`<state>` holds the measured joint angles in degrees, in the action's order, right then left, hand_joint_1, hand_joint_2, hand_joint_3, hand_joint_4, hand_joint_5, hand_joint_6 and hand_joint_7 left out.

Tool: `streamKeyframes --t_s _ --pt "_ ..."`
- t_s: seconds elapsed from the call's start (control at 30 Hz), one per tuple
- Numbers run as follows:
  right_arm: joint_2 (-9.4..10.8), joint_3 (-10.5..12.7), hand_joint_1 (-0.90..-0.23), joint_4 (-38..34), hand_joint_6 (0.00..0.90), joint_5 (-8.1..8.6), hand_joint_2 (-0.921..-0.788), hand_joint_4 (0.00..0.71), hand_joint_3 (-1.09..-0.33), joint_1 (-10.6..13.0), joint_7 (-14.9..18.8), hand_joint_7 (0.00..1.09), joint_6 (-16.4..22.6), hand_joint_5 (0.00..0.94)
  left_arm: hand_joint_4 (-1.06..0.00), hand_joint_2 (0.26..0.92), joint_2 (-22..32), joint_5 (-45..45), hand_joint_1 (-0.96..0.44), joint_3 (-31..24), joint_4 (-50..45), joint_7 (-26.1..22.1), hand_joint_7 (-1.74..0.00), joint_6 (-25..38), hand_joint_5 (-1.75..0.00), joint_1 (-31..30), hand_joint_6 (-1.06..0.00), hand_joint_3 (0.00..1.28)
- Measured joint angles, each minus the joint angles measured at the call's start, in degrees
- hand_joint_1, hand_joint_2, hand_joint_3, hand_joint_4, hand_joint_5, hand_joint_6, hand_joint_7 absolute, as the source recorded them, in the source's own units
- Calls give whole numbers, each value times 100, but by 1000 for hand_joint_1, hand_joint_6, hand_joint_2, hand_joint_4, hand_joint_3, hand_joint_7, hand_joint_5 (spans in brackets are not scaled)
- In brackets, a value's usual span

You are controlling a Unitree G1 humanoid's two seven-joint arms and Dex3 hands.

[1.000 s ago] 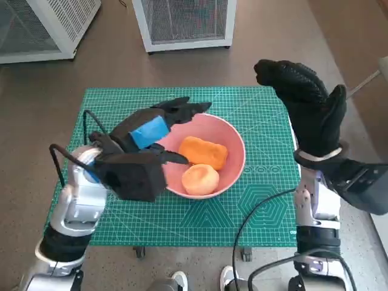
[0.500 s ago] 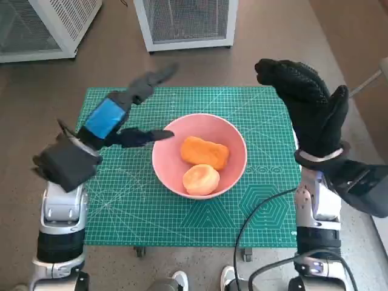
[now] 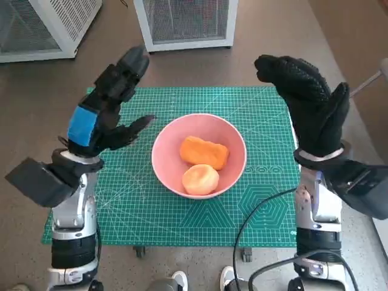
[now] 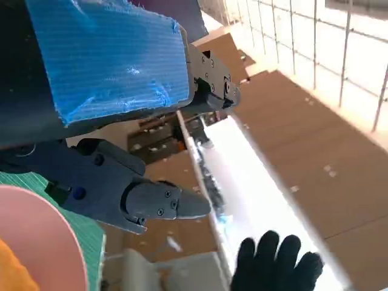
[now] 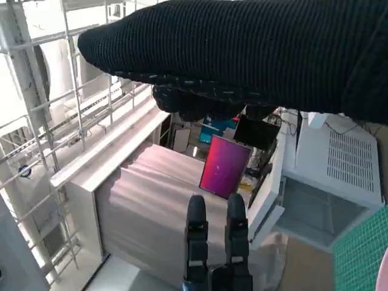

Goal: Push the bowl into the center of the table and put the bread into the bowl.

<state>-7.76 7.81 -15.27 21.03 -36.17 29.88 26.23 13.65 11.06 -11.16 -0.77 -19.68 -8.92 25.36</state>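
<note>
A pink bowl (image 3: 233, 138) sits near the middle of the green cutting mat (image 3: 260, 115). Inside it lie an orange oblong bread piece (image 3: 204, 152) and a rounder pale orange bun (image 3: 200, 179). My left hand (image 3: 106, 109) is raised above the mat's left side, clear of the bowl, its fingers spread and holding nothing. My right hand (image 3: 306, 100) is lifted over the mat's right edge, fingers extended, empty. In the left wrist view the bowl's rim (image 4: 57, 233) shows beside the fingers (image 4: 130, 194), and the gloved right hand (image 4: 276, 264) appears beyond.
Two white mesh-sided cabinets (image 3: 185, 21) (image 3: 42, 24) stand on the brown floor behind the table. Black cables (image 3: 254, 218) hang near my right forearm. A person's shoes (image 3: 176, 280) show at the table's near edge.
My left hand has drawn back from the bowl's left rim, swung up and to the left, and now stands raised with its fingers apart. The right hand and the bowl have stayed put.
</note>
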Motion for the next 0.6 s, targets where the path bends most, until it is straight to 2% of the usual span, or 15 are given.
streamKeyframes --t_s 0.33,0.6 --pt "41 -43 -642 -5 12 -53 -921 195 -775 0 -41 443 6 2 -332 921 -117 90 -672 17 -22 156 -45 -215 -23 -129 -339 522" --pt "89 -55 -650 -61 9 -81 -921 194 -777 -5 -41 451 30 2 -322 921 -239 -13 -684 107 -17 368 -50 -539 -12 -166 -348 543"
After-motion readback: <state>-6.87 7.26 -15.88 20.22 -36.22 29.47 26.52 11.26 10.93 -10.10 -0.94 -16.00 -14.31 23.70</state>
